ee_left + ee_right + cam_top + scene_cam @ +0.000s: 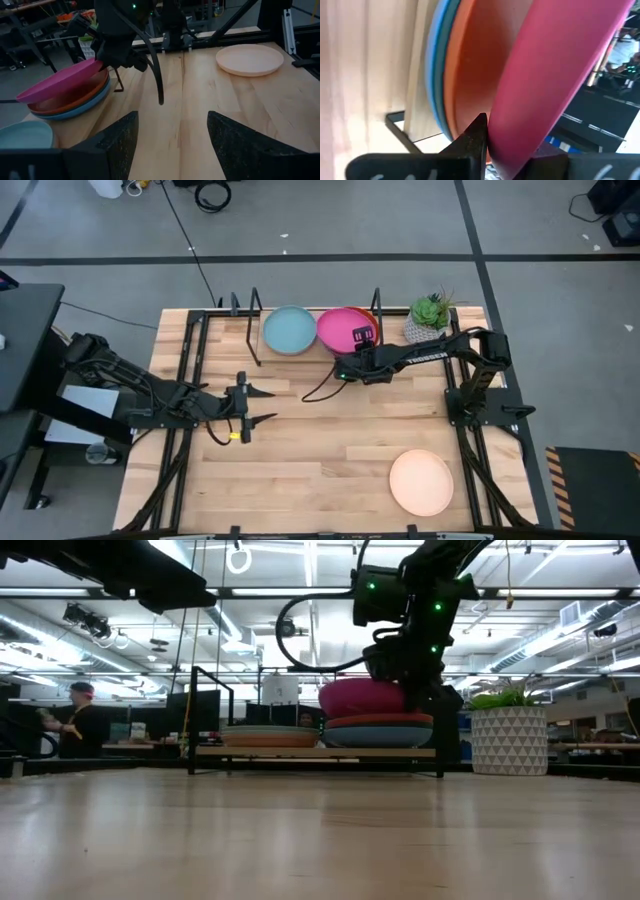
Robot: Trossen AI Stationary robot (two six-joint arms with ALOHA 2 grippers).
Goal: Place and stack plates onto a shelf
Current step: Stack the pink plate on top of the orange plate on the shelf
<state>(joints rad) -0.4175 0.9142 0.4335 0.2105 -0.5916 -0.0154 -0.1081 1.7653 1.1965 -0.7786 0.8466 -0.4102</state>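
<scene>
I have the right gripper (362, 340) pinching the magenta plate (341, 328) rim, tilted so it slides onto the orange plate (75, 97) on the shelf (315, 751) | left gripper (262, 404) spread, waiting well off the shelf | salmon plate (421, 482) far from the shelf, next.

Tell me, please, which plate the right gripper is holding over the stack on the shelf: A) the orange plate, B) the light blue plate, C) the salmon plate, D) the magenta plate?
D: the right gripper is shut on the rim of the magenta plate, tilted above the orange plate; the salmon plate lies alone on the table and the light blue plate rests beside the stack.
</scene>
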